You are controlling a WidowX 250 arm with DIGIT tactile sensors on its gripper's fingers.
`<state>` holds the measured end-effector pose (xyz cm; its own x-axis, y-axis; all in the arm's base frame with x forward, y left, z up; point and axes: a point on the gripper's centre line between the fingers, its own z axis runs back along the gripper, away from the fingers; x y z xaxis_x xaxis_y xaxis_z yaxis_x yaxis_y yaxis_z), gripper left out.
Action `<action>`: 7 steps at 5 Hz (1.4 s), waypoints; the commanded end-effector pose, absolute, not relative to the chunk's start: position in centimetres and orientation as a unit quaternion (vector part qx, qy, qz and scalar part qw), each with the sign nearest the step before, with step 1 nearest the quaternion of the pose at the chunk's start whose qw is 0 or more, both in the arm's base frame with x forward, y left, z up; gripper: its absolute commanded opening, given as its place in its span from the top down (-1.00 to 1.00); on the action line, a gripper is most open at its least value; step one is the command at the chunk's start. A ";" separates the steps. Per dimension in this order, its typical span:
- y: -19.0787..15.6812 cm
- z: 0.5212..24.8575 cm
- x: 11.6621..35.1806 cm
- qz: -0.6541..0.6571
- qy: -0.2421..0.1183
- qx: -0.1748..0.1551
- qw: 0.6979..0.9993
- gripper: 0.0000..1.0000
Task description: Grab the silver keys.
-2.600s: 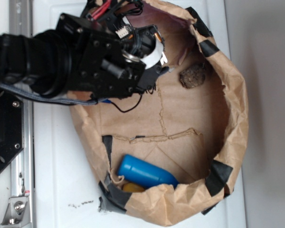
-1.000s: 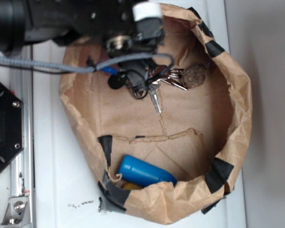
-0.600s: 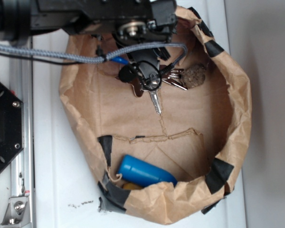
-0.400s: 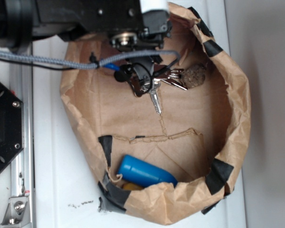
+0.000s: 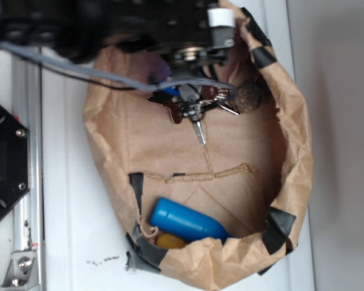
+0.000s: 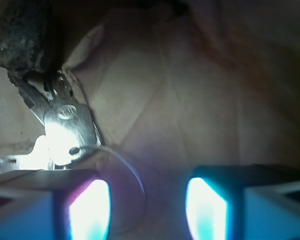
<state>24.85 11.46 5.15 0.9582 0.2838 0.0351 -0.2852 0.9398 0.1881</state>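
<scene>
A: Where are the silver keys (image 5: 197, 109)?

B: On the floor of the brown paper bag (image 5: 303, 151), in its upper part. The bunch fans out, one long key pointing down toward the crease in the paper, the others reaching right to the rough brown lump (image 5: 250, 96). They look to be touching it.

A: Does the wrist view agree?

B: Yes, and it adds detail. There the silver keys (image 6: 65, 132) sit at the left, glaring under the light, with a thin wire ring looping from them toward the middle. The lump (image 6: 20, 35) is in the top left corner, right against the key tips. From outside you cannot see that ring clearly.

A: And the claw?

B: In the exterior view the claw (image 5: 191, 100) hangs directly over the bunch, and the black arm body hides most of it, so the fingers are not readable there. In the wrist view the claw (image 6: 147, 207) is spread: two fingers at the bottom edge, a wide gap between them, with part of the wire ring in it. The left finger (image 6: 87, 210) sits just below the keys; whether it touches them I cannot tell.

A: Anything else in the bag?

B: Only the exterior view shows it: a blue cylinder (image 5: 185, 221) at the bottom, an orange thing (image 5: 170, 240) tucked beside it, well apart from the keys. Black tape (image 5: 279, 224) patches the rim. The bag rests on a white tabletop (image 5: 67, 230).
</scene>
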 end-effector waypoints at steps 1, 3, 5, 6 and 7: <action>14.1 8.2 24.6 0.103 0.003 0.072 0.992 -1.00; 13.7 7.4 24.1 0.095 -0.013 0.073 0.993 -1.00; 12.7 6.1 24.1 0.090 -0.044 0.073 0.992 -1.00; 12.1 5.4 25.0 0.068 -0.060 0.057 0.994 -1.00; 11.5 4.9 26.1 0.065 -0.062 0.049 0.995 -1.00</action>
<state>24.64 10.70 3.04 0.9850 0.1520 0.0822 -0.1590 0.9834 0.0871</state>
